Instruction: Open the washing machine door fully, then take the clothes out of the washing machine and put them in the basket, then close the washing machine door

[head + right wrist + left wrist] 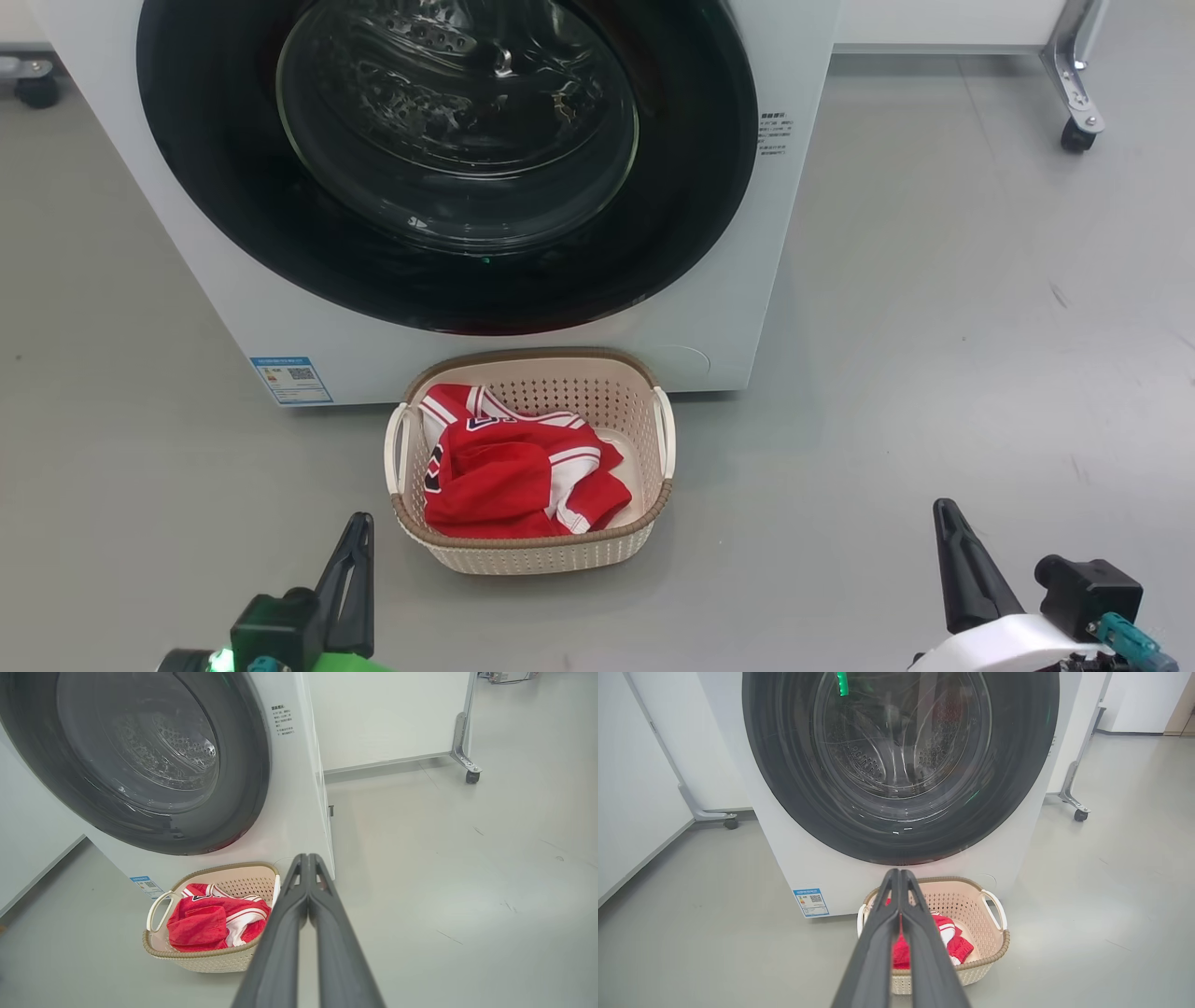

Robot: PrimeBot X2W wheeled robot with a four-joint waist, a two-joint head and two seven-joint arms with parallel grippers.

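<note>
Seeing the left hand (897, 873) and right hand (308, 857) both pinched closed, empty, either side of the cream perforated plastic basket (532, 556) holding the red striped jersey clothes (504, 476). That round glossy black washing machine door (215, 177) looks flush, so I'd just nudge its rim to check the latch.

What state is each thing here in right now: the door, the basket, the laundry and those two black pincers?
washing machine door: closed against the machine.
drum: no clothes seen through the glass.
basket: upright on the floor, holding the clothes.
clothes: crumpled in the basket.
left gripper: shut, empty.
right gripper: shut, empty.
</note>
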